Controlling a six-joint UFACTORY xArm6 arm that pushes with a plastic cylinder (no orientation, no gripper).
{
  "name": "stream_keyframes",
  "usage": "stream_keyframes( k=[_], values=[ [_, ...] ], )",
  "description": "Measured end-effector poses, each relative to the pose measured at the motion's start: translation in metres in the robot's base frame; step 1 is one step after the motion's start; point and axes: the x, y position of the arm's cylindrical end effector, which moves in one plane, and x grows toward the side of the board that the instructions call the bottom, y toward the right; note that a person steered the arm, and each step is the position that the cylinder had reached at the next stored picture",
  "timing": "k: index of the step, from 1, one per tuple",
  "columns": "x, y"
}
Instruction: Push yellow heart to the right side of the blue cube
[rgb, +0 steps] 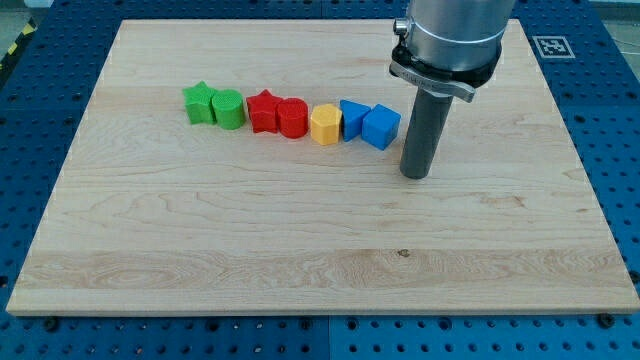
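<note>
High front view over board (300, 230)

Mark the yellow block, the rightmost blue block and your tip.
yellow block (325, 125): camera view, its top face.
rightmost blue block (381, 127): camera view, its top face.
my tip (415, 173): camera view, rod's lower end.

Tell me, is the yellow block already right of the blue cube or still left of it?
Still left. The yellow block touches the other blue block; the blue cube is beyond, beside my tip.
</note>
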Motion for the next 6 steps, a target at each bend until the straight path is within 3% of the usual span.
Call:
stream_keyframes(
  k=[4,6],
  values=[
    [-0.022,0.000],
    [-0.007,0.001]
  ],
)
